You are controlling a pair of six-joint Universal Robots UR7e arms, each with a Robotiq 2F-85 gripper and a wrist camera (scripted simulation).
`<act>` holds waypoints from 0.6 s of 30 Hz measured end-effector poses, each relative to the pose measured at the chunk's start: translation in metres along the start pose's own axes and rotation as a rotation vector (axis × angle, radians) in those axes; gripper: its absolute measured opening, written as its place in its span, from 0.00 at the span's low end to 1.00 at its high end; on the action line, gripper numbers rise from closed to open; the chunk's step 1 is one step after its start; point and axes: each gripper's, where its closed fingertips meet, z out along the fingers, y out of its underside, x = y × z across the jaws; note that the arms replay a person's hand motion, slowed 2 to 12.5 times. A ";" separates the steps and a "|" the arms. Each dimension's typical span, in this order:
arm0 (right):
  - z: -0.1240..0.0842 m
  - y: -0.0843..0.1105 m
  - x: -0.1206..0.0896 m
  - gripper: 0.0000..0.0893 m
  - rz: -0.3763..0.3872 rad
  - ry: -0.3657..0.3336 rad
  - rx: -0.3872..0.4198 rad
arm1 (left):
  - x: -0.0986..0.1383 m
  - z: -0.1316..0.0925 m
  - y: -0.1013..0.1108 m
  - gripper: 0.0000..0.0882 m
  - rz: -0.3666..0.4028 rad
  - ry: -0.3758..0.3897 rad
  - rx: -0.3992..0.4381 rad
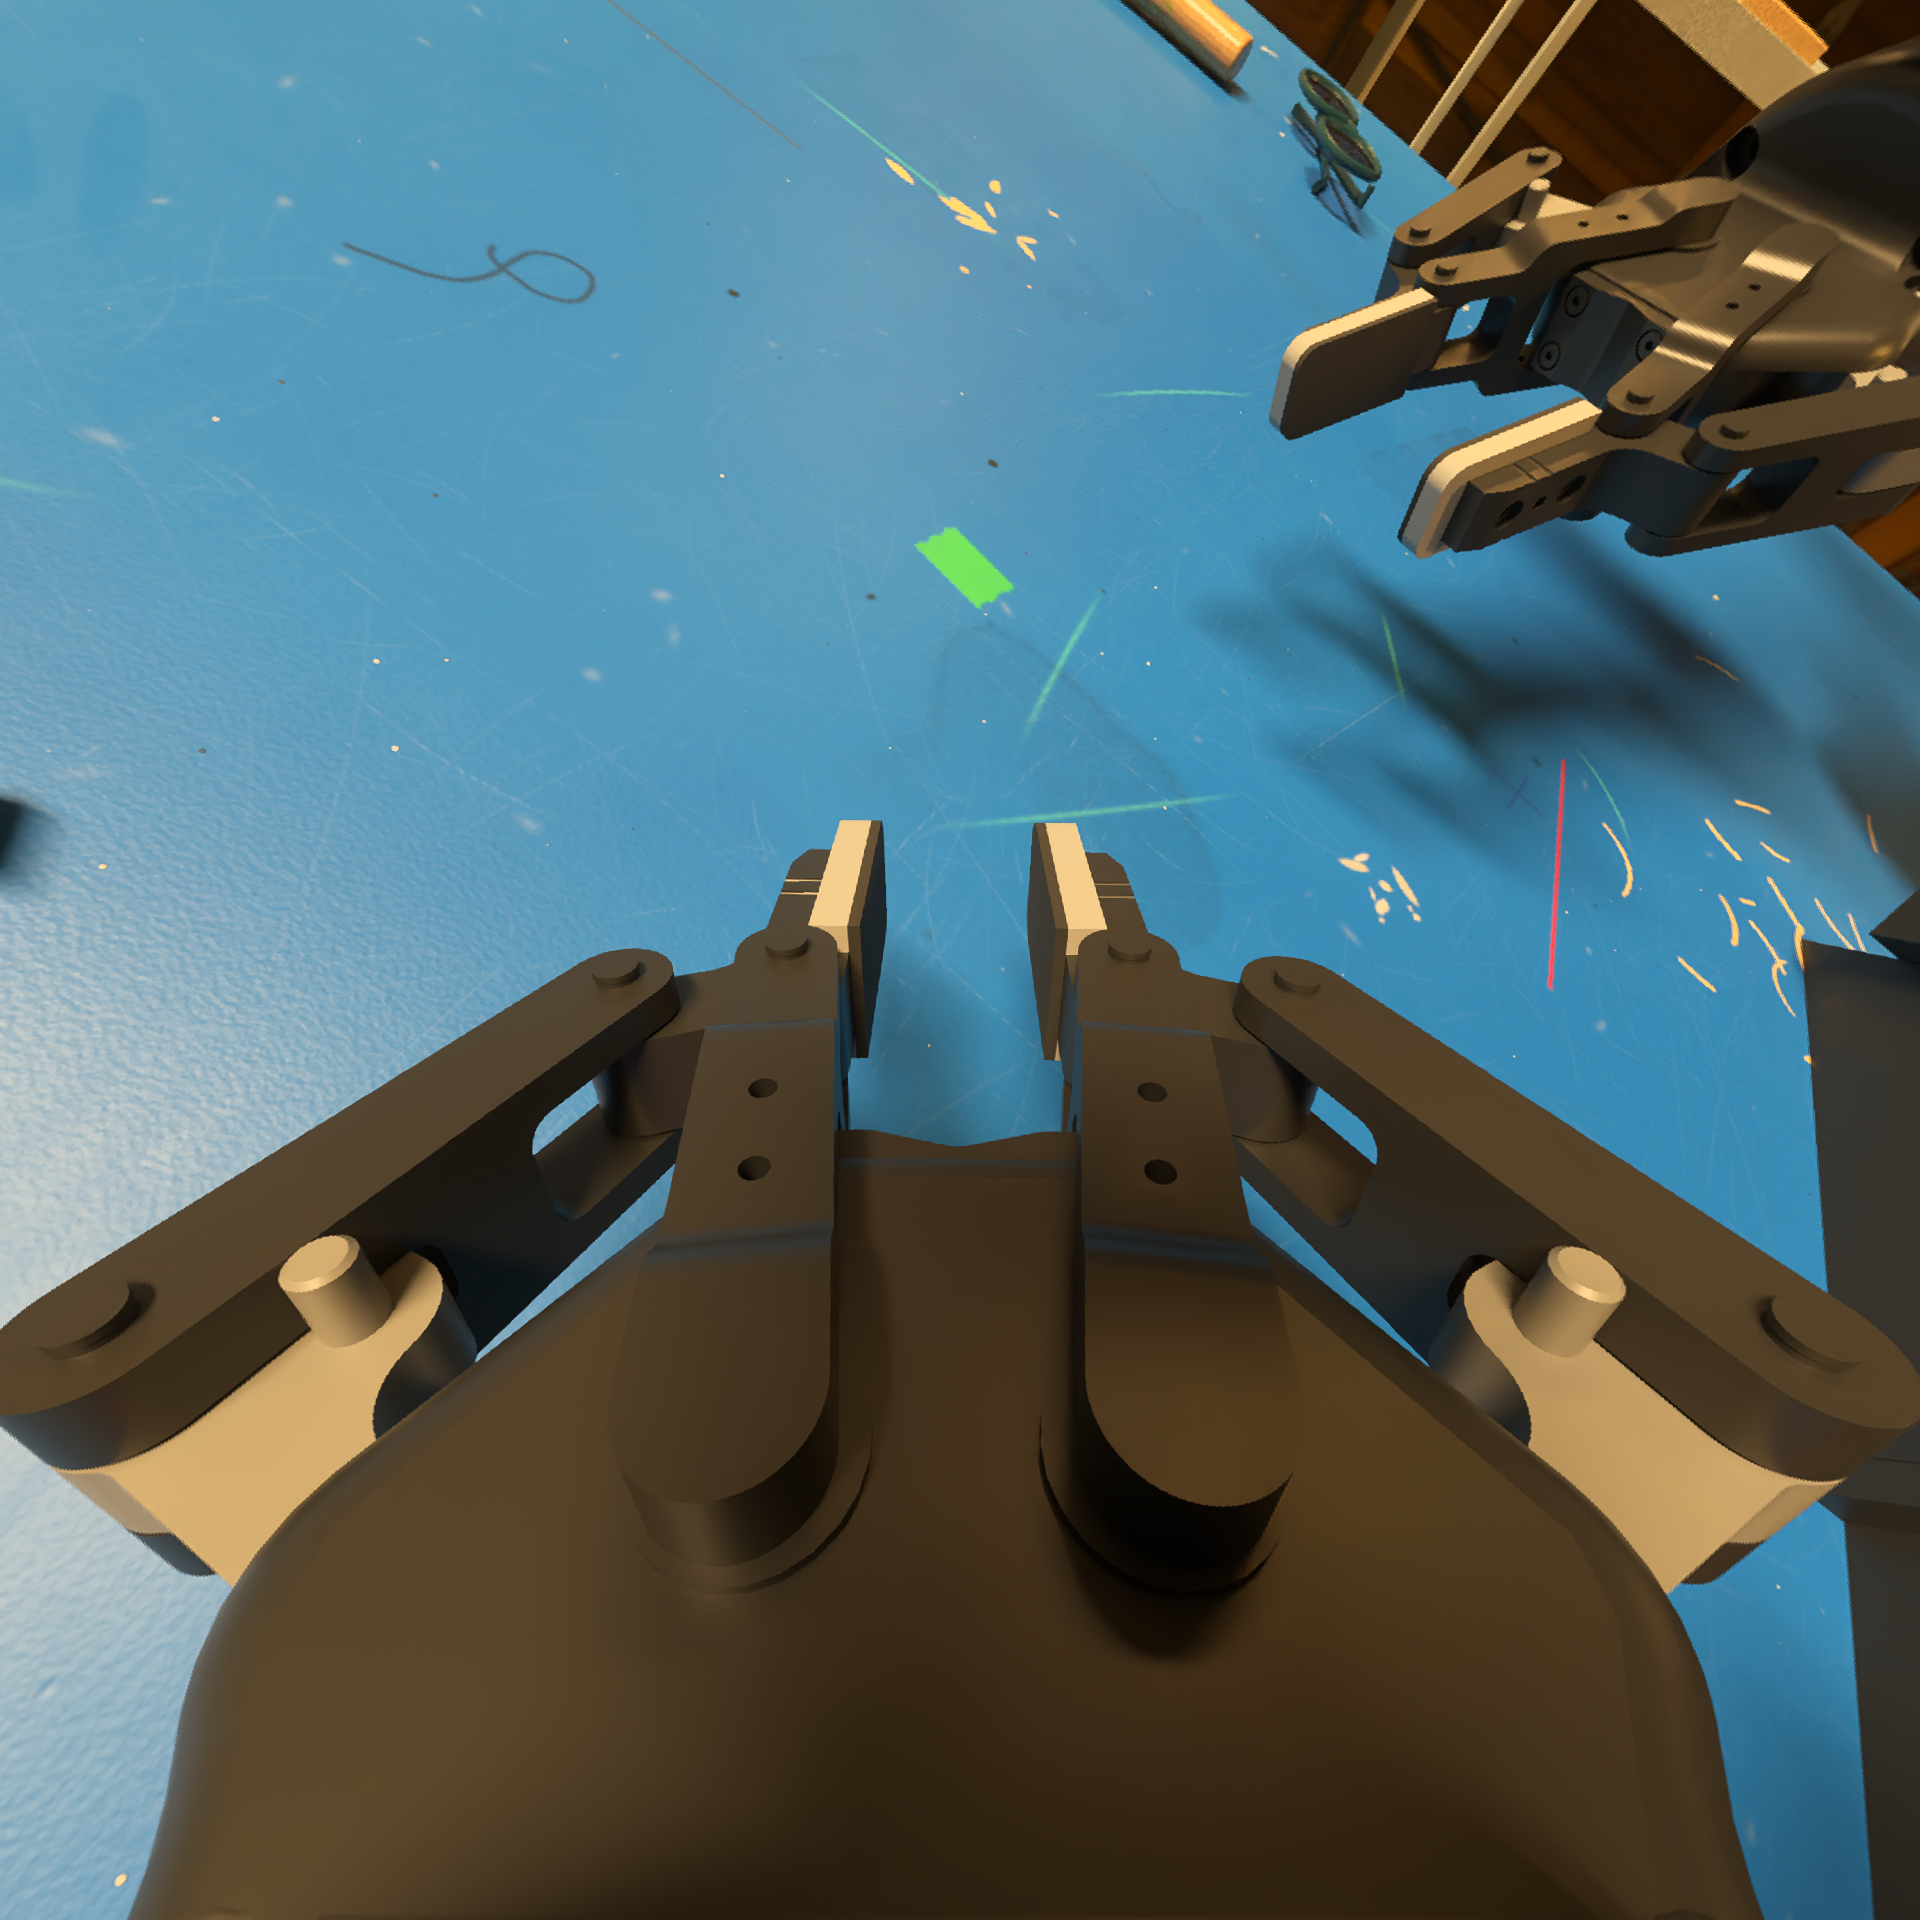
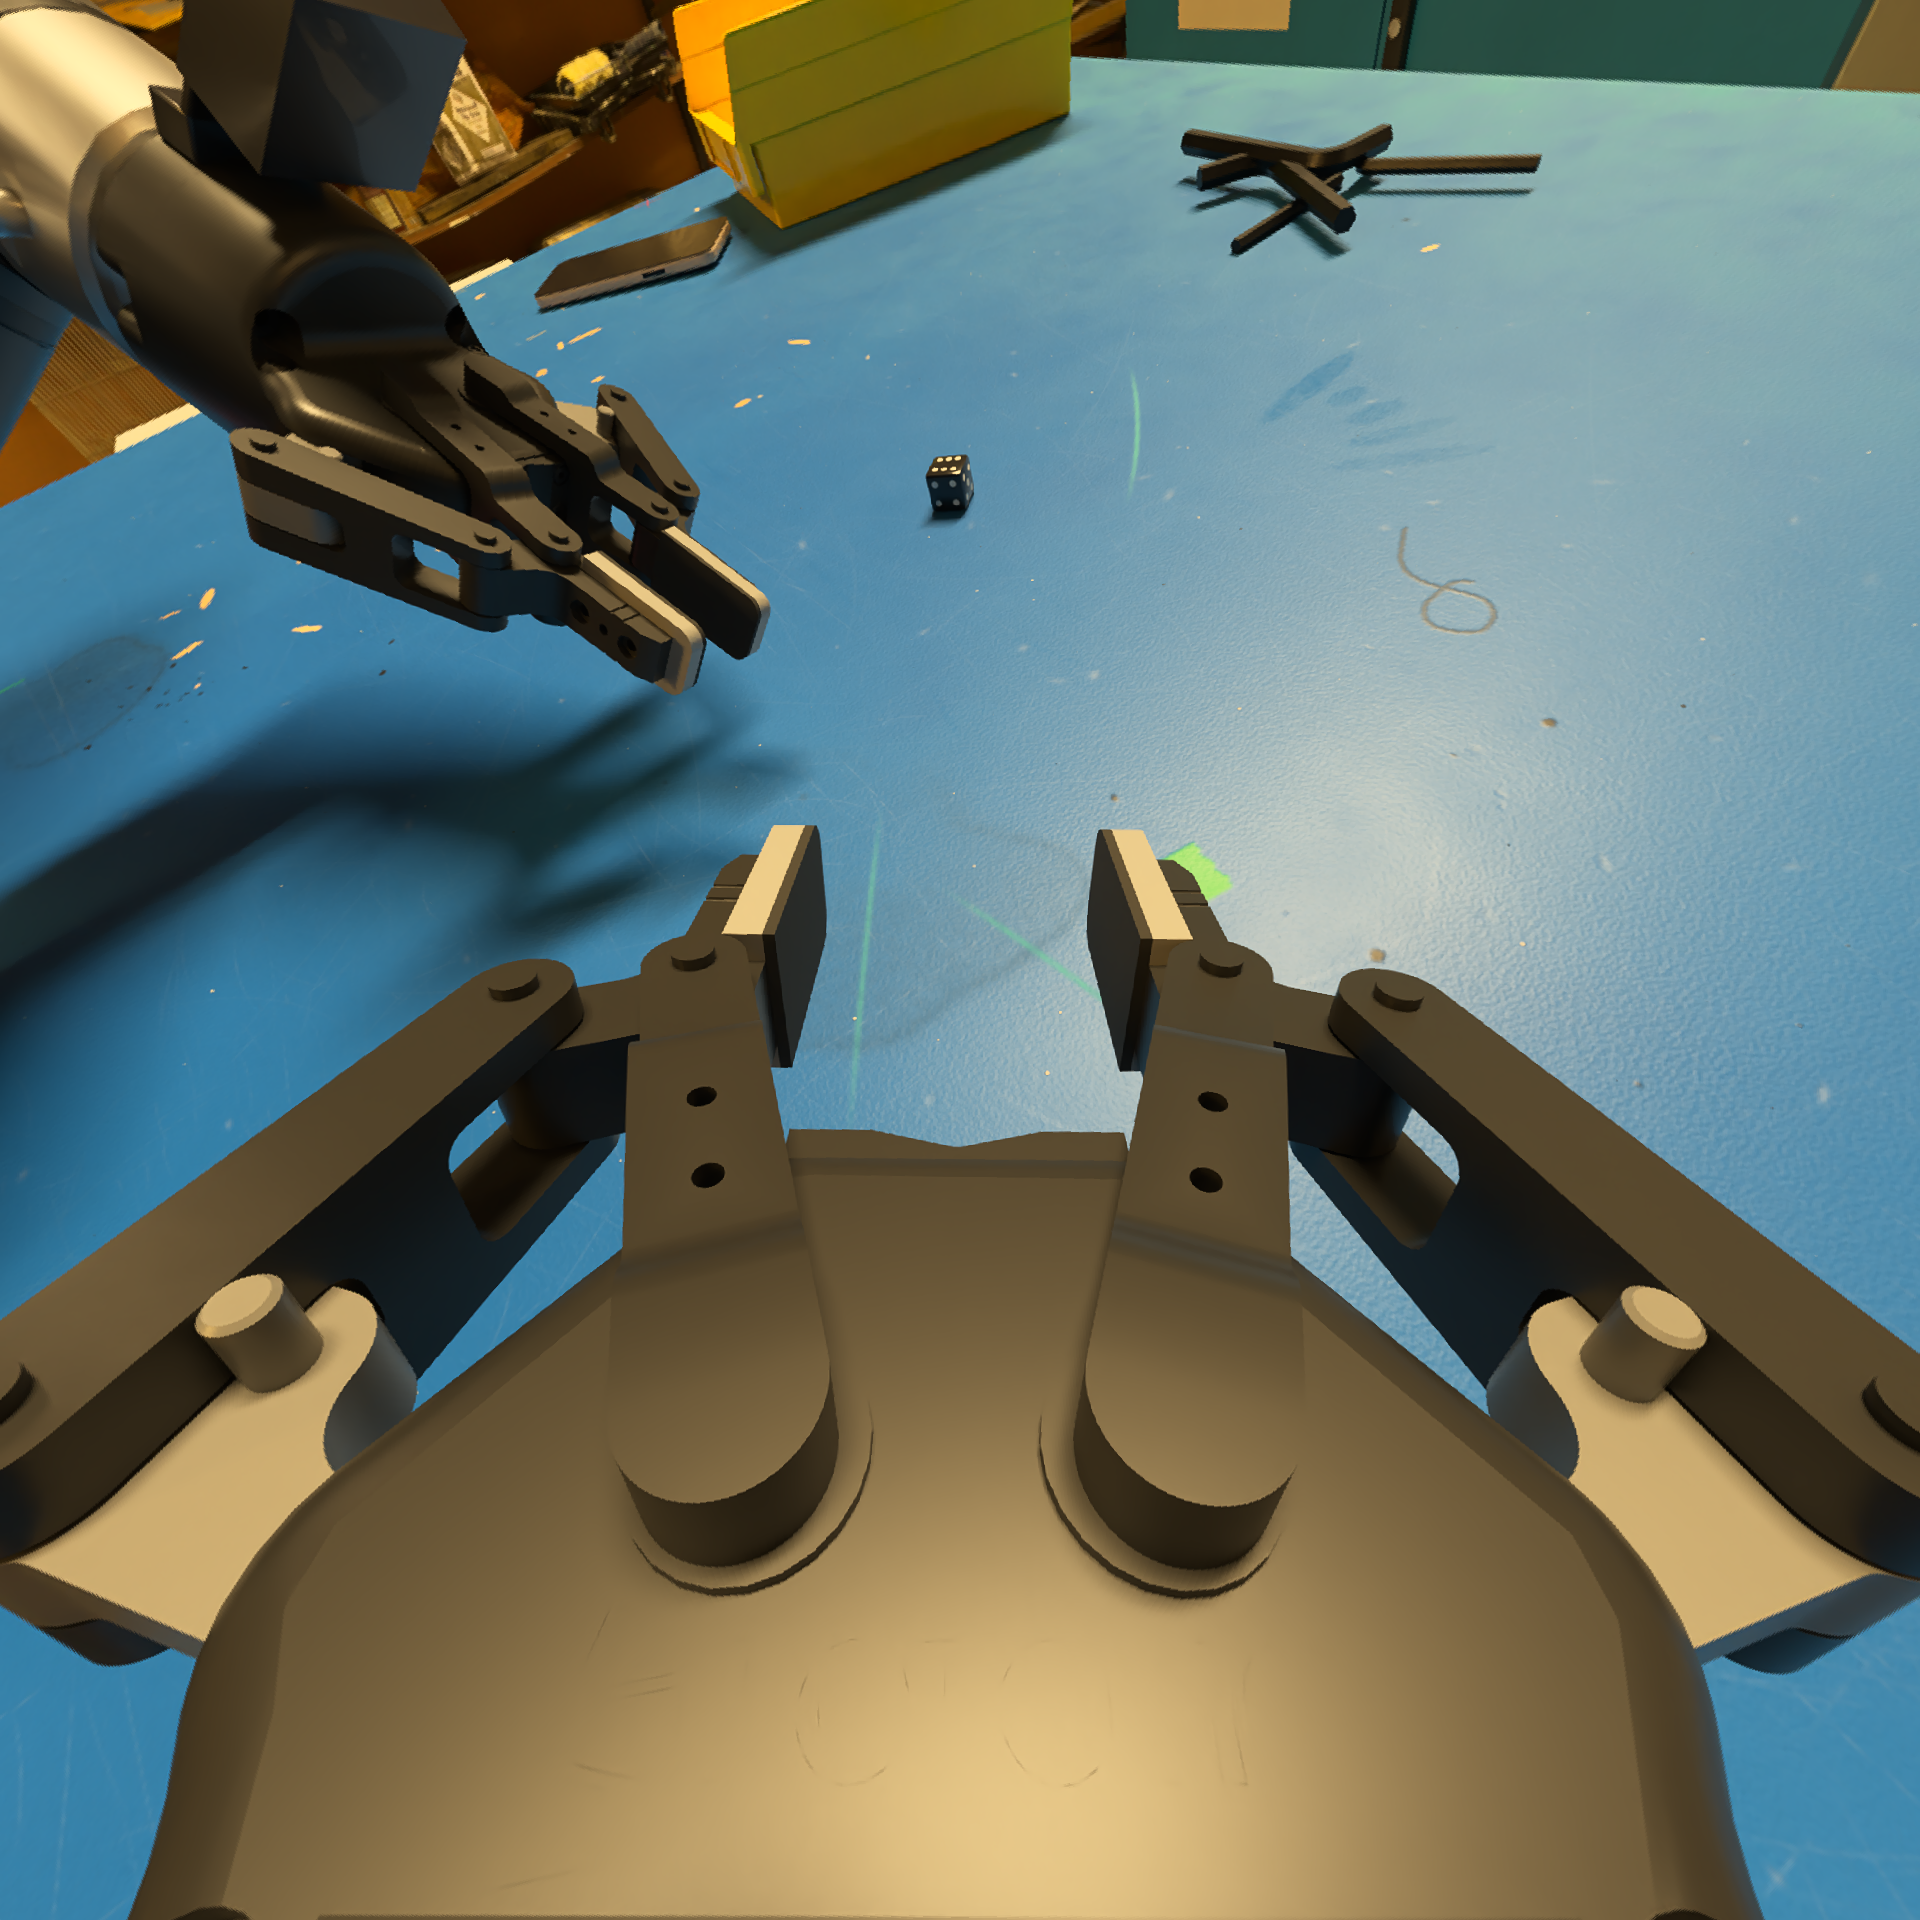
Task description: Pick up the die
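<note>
A small black die [image 2: 949, 483] with white pips sits on the blue table [image 2: 1455, 831], seen in the right wrist view and partly in the left wrist view, ahead of my right gripper. My right gripper [image 2: 956, 842] is open and empty, above the table, well short of the die. My left gripper [image 1: 956, 831] is open and empty above the table; the die shows partly at the left edge of its view. The left gripper also shows in the right wrist view [image 2: 717, 634], left of the die and apart from it. The right gripper also shows in the left wrist view [image 1: 1351, 468], at the upper right.
A yellow box [image 2: 894, 104], a phone [image 2: 634, 265] and a black bundle of sticks [image 2: 1320, 177] lie at the table's far side. A green tape patch [image 1: 964, 566] marks the middle. A wooden dowel [image 1: 1195, 36] and a small green object [image 1: 1340, 135] lie near an edge.
</note>
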 end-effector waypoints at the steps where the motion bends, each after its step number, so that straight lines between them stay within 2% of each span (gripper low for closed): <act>1: 0.000 0.000 0.000 0.52 0.000 0.000 0.000 | 0.000 0.000 0.000 0.29 0.000 0.000 0.000; 18: 0.001 0.001 0.001 0.52 0.000 0.003 -0.005 | 0.000 -0.001 -0.002 0.28 -0.028 0.015 0.013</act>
